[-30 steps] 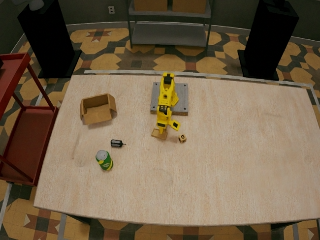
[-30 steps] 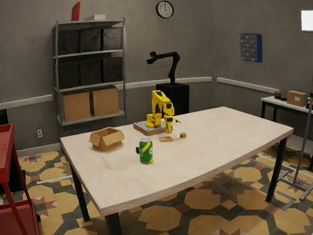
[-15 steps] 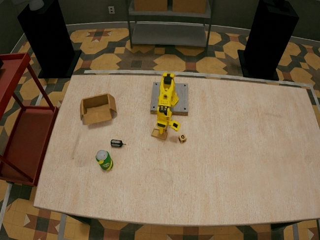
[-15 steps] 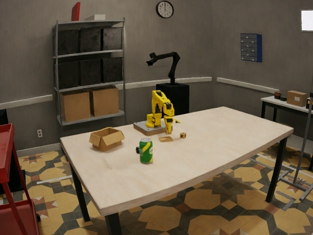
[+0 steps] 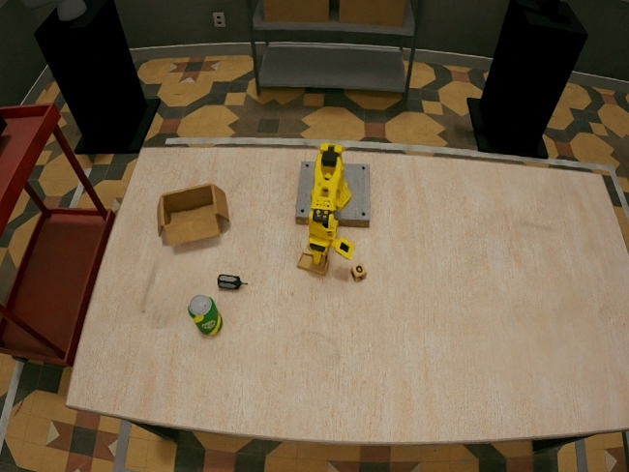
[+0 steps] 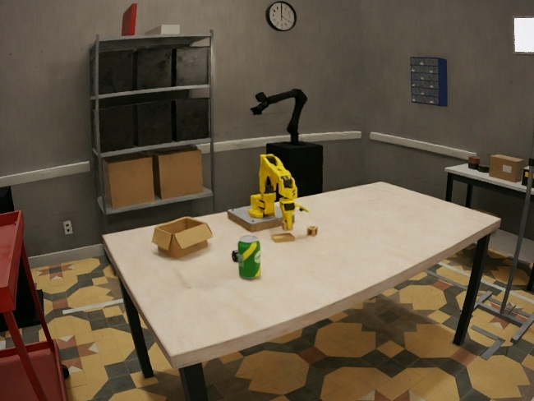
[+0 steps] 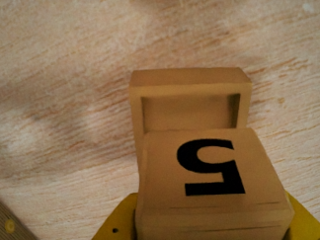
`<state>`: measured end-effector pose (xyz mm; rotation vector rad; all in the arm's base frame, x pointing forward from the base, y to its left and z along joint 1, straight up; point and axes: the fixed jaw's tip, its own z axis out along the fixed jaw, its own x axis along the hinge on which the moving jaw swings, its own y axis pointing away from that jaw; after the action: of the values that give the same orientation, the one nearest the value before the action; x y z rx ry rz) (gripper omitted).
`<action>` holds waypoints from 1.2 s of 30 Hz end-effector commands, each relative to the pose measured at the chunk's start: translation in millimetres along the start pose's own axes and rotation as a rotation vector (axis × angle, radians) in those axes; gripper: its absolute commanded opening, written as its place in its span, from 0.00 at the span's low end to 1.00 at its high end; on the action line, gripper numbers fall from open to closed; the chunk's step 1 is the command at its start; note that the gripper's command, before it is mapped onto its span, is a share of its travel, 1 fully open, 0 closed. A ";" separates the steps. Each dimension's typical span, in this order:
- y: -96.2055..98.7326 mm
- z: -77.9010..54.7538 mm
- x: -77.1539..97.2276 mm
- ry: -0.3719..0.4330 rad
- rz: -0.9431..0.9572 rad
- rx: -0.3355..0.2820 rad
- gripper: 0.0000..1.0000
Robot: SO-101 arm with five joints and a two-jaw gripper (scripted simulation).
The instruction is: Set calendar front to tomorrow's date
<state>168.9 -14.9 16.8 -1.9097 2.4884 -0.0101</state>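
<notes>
The light wooden cube with a black 5 (image 7: 212,167) is clamped in the yellow gripper (image 5: 319,257) (image 6: 287,226) (image 7: 212,221), one finger each side. The wrist view has that 5 upside down; the other two views mostly hide the cube.

The shallow, tan rectangular tray (image 5: 306,264) (image 6: 283,237) (image 7: 190,78) lies on the table right by the fingertips. In the wrist view the held cube overlaps its opening; can't tell if they touch.

The second small wooden cube, black 0 on its upper side (image 5: 358,272) (image 6: 312,231), sits on the table outside the tray, apart from it, on the robot's left. Can't read its other faces well.

The yellow arm (image 5: 323,190) (image 6: 280,172) reaches out from a grey metal-topped base plate (image 5: 361,190) (image 6: 240,218) and bends down at the tray.

Over on the robot's right: open brown cardboard box (image 5: 194,225) (image 6: 183,239), a black-and-grey screwdriver (image 5: 228,281) (image 6: 235,255) lying down, and a green-and-yellow drink can (image 5: 207,317) (image 6: 249,258) upright near it. All on the pale wooden table (image 5: 432,330) (image 6: 345,259).
</notes>
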 end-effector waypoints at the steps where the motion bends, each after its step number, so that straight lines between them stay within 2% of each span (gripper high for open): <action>1: 2.9 4.3 0.8 0.001 0.005 -0.017 0.00; 36: 3.3 17.0 1.7 0.001 0.006 -0.017 0.00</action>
<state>168.4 -15.0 3.9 -1.9100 2.4897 -0.0083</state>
